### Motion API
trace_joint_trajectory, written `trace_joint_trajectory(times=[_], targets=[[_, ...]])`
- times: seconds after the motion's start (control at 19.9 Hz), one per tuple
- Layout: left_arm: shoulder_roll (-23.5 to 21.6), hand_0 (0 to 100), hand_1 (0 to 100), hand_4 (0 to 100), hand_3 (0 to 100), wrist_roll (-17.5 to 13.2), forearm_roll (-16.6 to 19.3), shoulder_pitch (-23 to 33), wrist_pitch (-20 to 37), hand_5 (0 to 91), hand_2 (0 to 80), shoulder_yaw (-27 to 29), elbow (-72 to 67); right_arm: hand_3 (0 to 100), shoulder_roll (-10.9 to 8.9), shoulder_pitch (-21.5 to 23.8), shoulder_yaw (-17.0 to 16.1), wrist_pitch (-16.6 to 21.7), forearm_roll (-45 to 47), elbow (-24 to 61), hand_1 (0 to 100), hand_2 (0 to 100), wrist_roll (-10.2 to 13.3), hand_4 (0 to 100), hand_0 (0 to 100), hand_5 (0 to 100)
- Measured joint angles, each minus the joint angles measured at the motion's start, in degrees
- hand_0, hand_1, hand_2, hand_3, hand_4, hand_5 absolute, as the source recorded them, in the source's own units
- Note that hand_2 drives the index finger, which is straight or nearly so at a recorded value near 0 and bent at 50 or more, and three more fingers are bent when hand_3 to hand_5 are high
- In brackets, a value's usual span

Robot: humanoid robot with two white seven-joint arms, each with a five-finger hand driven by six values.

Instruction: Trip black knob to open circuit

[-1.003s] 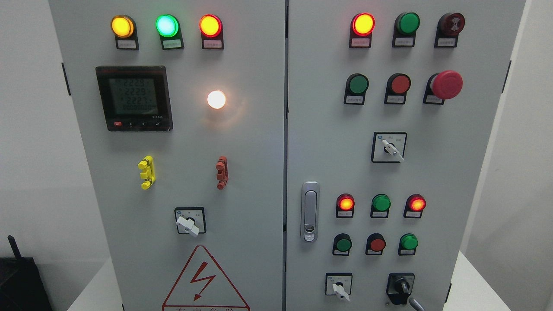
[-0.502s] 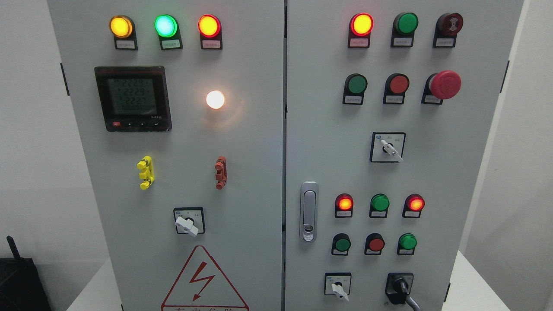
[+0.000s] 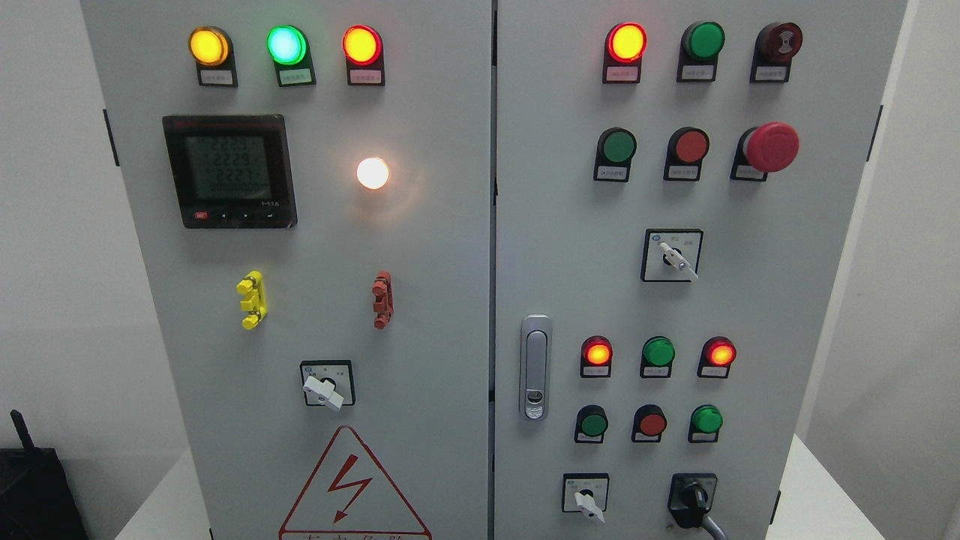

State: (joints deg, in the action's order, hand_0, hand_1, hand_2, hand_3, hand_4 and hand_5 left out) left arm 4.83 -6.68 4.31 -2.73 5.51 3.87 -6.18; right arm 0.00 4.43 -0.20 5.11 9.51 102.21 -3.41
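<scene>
- Two cabinet doors [image 3: 420,300] are shown, and the black knob [image 3: 694,496] is found on the right-hand one, at about five o'clock from the middle of the view, close to the bottom edge.
- A thin grey piece [image 3: 712,526] is seen running from the knob toward five o'clock and out of the bottom edge; whether it is a finger of the robot or something else cannot be told.
- No hand is otherwise shown, so neither hand's state, open or closed, can be told.
- The step in hand is judged to be the reach to the knob, with nothing seen gripping it.
- It is best gripped across its raised bar, the fingers being kept off the white selector switch [image 3: 588,501] just beside it at nine o'clock.
- The turn should be made about the knob's own centre, without the door being pulled on, and stopped once the bar is felt to seat in its new position.
- The knob's long axis is read as running from about eleven o'clock to five o'clock, the lower end being tipped slightly right.
- Which end is the pointer cannot be told at this size.
</scene>
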Motion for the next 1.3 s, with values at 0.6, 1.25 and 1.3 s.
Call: trace_joint_trajectory(times=[0.6,1.25,1.3], targets=[[0.00,12,39,0,0,0.00,0.00,0.00,0.00,0.0,0.0,0.00,0.00,100,0.00,-0.29,0.12,0.00,0.02,-0.13,0,0,-0.01,96,0,95],[0.00,12,39,0,0,0.00,0.00,0.00,-0.01,0.0,0.0,0.00,0.00,100,0.41,-0.33,0.17,-0.06,0.00,-0.05,0,0,-0.14,96,0,95],[0.00,12,39,0,0,0.00,0.00,0.00,-0.01,0.0,0.0,0.00,0.00,100,0.56,-0.33,0.17,-0.06,0.00,-0.04,0,0,-0.14,96,0,95]])
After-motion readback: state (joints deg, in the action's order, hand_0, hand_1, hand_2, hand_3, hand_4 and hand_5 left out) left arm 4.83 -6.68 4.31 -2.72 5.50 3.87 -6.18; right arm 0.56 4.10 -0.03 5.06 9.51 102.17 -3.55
